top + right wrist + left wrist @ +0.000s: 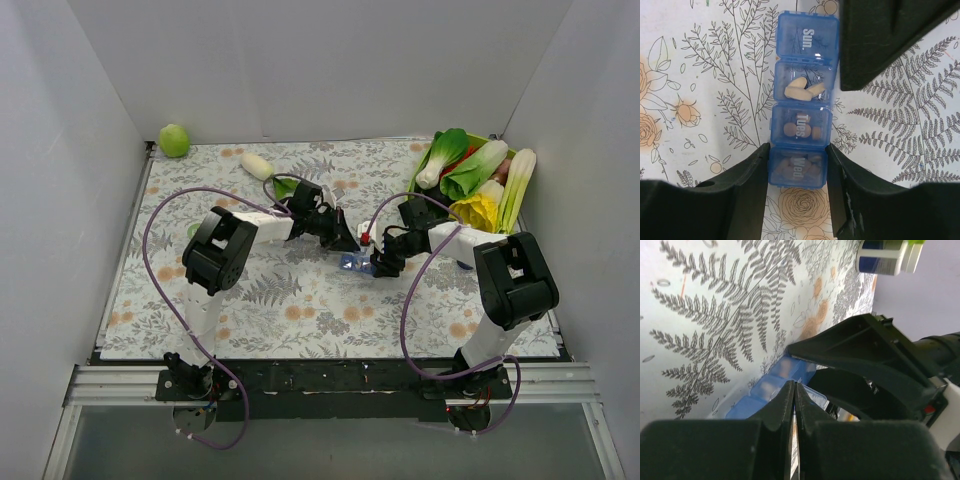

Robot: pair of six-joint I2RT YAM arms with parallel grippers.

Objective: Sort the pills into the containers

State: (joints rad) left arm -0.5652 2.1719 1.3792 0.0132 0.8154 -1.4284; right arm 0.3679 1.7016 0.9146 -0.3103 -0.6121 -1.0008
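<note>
The containers (802, 100) are a strip of joined translucent blue compartments on the flowered mat, also seen in the top view (354, 263) and the left wrist view (765, 390). Tan oblong pills (801, 90) lie in the second compartment. Round brown ones lie under the "Tues." lid (799, 129), and more under "Wed." (800, 166). My right gripper (798, 150) is shut on the "Wed." end, one finger on each side. My left gripper (795, 385) is shut, with its tips just above the strip. It shows as a dark shape (880, 40) beside the "Sun." end.
A bottle with a green cap (887, 255) stands on the mat beyond the grippers. A green basket (497, 142) of vegetables is at the back right. A green fruit (174, 140) and a white vegetable (257, 165) lie at the back left. White walls enclose the table.
</note>
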